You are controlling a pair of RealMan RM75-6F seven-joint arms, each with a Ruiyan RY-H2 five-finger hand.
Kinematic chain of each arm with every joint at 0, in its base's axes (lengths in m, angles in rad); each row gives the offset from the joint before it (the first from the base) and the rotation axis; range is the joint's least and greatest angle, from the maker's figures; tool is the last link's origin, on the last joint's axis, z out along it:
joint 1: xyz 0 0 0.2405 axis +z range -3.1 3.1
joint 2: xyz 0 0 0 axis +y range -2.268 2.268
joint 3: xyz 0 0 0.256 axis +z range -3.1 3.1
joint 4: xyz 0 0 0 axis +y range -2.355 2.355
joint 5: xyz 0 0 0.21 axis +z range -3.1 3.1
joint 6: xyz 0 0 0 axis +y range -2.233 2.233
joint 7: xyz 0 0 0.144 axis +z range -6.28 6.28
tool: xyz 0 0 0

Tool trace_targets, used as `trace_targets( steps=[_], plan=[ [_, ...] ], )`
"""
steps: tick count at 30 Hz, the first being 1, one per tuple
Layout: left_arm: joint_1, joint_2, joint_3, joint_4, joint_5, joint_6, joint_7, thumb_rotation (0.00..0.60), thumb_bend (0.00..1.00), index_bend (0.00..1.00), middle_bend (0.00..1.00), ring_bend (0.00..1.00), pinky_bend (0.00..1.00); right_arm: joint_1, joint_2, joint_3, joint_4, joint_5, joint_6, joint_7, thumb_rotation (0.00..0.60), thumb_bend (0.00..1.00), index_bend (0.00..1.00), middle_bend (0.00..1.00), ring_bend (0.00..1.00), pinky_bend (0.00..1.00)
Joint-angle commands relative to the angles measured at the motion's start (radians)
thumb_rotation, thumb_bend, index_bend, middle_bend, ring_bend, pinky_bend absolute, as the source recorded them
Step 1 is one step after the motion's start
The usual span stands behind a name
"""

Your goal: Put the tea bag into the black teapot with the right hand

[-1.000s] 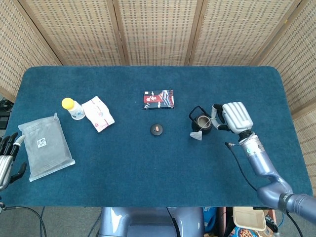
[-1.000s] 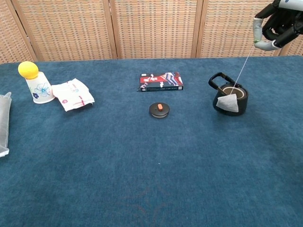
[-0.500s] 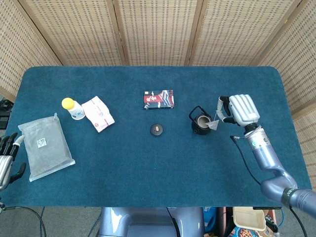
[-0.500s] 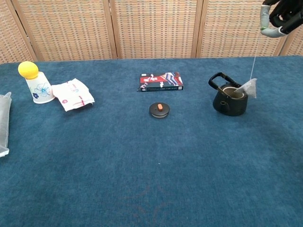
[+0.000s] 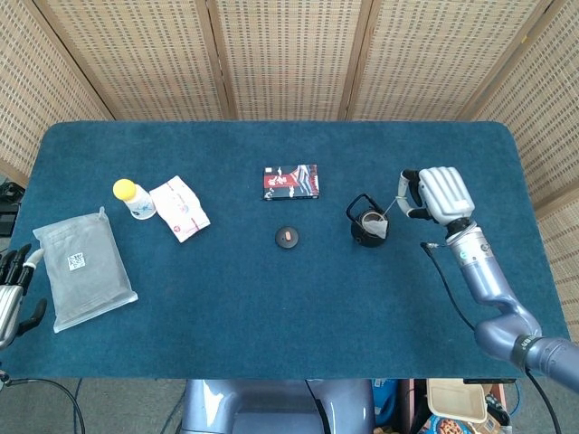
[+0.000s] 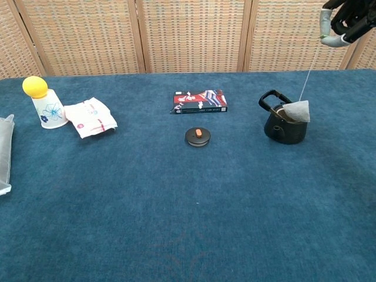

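Observation:
The black teapot (image 5: pixel 367 223) (image 6: pixel 284 124) stands lidless at the right of the blue table, its handle raised to the left. A pale tea bag (image 6: pixel 296 111) (image 5: pixel 381 229) hangs on a thin string just over the pot's right rim. My right hand (image 5: pixel 437 193) (image 6: pixel 342 23) pinches the string's top end, high above and to the right of the pot. My left hand (image 5: pixel 11 287) rests at the table's near left edge, fingers apart and holding nothing.
The teapot's round lid (image 5: pixel 287 237) (image 6: pixel 198 136) with an orange knob lies left of the pot. A red and black box (image 5: pixel 290 182) sits behind it. A yellow-capped cup (image 5: pixel 132 199), a white packet (image 5: pixel 179 208) and a clear bag (image 5: pixel 82 268) lie at the left.
The tea bag rose from the teapot's front side, swung out past its right side, and now hangs back over the right rim. My right hand lifted and shifted right.

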Motion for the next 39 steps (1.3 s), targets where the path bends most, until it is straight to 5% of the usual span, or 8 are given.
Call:
trace_targets(
  steps=[1, 20, 39],
  plan=[
    [0.0, 0.0, 0.0, 0.001, 0.0, 0.0, -0.001, 0.6, 0.45, 0.0, 0.0, 0.0, 0.0, 0.002, -0.008, -0.006, 0.011, 0.004, -0.005, 0.001, 0.6, 0.64, 0.66, 0.9, 0.94, 0.99],
    [0.0, -0.001, 0.003, -0.001, -0.007, -0.009, 0.002, 0.6, 0.45, 0.0, 0.0, 0.0, 0.0, -0.006, -0.063, -0.056, 0.067, -0.008, -0.016, -0.01, 0.6, 0.64, 0.66, 0.9, 0.94, 0.99],
    [-0.003, -0.005, 0.004, -0.002, -0.012, -0.017, 0.012, 0.6, 0.45, 0.0, 0.0, 0.0, 0.0, -0.045, -0.164, -0.18, 0.046, -0.197, 0.11, -0.136, 0.6, 0.64, 0.62, 0.89, 0.94, 0.99]
  ],
)
